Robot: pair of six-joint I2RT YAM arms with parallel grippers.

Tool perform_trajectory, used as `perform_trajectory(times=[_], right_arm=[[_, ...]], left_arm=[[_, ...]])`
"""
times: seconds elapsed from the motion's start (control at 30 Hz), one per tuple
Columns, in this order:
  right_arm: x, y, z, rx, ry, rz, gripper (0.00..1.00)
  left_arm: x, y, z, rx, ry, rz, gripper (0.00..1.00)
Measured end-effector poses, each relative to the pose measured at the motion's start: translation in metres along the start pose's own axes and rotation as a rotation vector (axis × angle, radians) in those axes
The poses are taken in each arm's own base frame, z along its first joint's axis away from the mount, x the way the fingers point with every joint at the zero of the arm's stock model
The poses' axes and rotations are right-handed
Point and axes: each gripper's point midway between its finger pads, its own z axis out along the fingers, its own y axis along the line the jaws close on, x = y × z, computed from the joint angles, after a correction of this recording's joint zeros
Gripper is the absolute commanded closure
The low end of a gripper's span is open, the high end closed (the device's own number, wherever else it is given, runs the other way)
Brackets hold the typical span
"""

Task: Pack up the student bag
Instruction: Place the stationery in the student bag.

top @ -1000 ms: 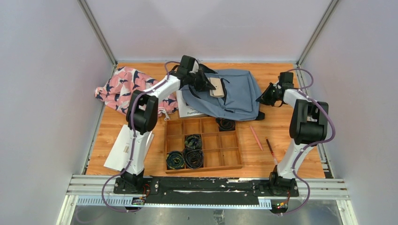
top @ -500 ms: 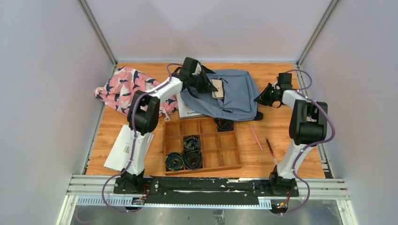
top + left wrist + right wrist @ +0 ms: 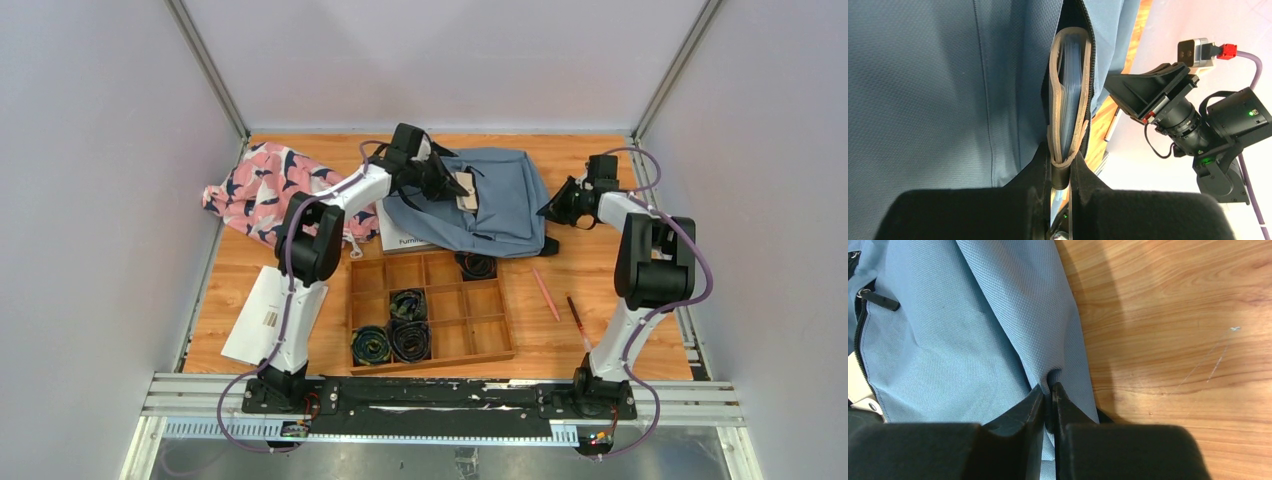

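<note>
Slate-blue fabric fills most of both wrist views: the student bag (image 3: 505, 205) lies flat at the far middle of the bench (image 3: 590, 270), just behind the wooden tray (image 3: 432, 361), with its near edge at the tray's far rim.

Its zipped pocket stands open. A tan-covered booklet (image 3: 1068, 95) with pale blue pages sits edge-on in that slot, zipper teeth running along one side of it. The left end effector (image 3: 1060, 170) is closed tight on the booklet's near end. The right end effector (image 3: 1049, 400) is pinched nearly shut on a fold of cloth at the bag's right edge, with bare wood just beside it.

The tray is split into small square compartments. Four hold dark coiled rolls: one in the far row at the right (image 3: 478, 265), one in the middle row (image 3: 410, 302), and two side by side in the near row at the left (image 3: 372, 342) (image 3: 411, 340). What the rolls are, I cannot tell.

A white book (image 3: 405, 238) pokes out from under the bag's left corner; its printing starts "Fum", and the rest is too small to read. A pink cloth (image 3: 265, 190) with navy shapes lies to the far left, and white papers (image 3: 268, 315) lie near the left arm. A pink pencil (image 3: 545, 293) and a dark pen (image 3: 577, 315) lie right of the tray.
</note>
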Motion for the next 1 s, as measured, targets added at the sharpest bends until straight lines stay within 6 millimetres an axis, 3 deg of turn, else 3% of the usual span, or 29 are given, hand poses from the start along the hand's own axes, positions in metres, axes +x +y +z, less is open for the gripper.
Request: perform_trajectory(times=[0.27,0.6,0.9,1.0], right_arm=[[0.005,0.014,0.003,-0.017,0.01,-0.021,0.86],[0.018,0.042,0.004,-0.068,0.055,-0.053,0.85],[0.024,0.046,0.006,-0.069,0.067,-0.064,0.85],[0.025,0.047,0.006,-0.07,0.07,-0.066,0.84]], left_arm=[[-0.003,-0.012,0.014,0.03,0.025,0.015,1.0],[0.011,0.003,0.042,-0.009,0.068,0.026,1.0],[0.008,-0.002,0.051,0.04,0.078,0.039,1.0],[0.011,-0.003,0.055,0.059,0.094,0.045,0.83]])
